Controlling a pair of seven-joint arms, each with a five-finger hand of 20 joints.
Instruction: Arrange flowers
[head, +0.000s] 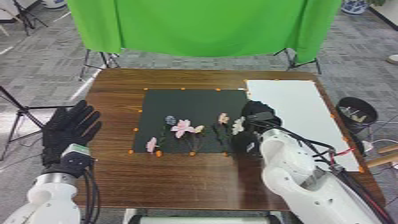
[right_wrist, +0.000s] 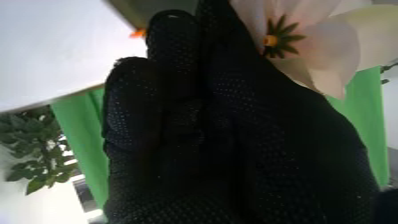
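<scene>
My left hand (head: 71, 125) is held above the table's left edge in the head view, its fingers straight and spread. My right hand (head: 259, 112) is over the right edge of the black mat (head: 178, 102). Just beside it is a white flower (head: 238, 126). Also on the mat are a large pink flower (head: 182, 128), a small pink one (head: 151, 144), a blue one (head: 170, 120) and a peach one (head: 223, 118). In the right wrist view my right hand (right_wrist: 191, 135) has its fingers extended close together, and a pale flower (right_wrist: 311, 45) is against it.
A white sheet (head: 289, 100) covers the table's right part, partly under the right arm. Orange markers (head: 183, 89) line the mat's borders. A black bin (head: 357, 111) stands beyond the table's right edge, and a green cloth (head: 204, 27) hangs behind the table.
</scene>
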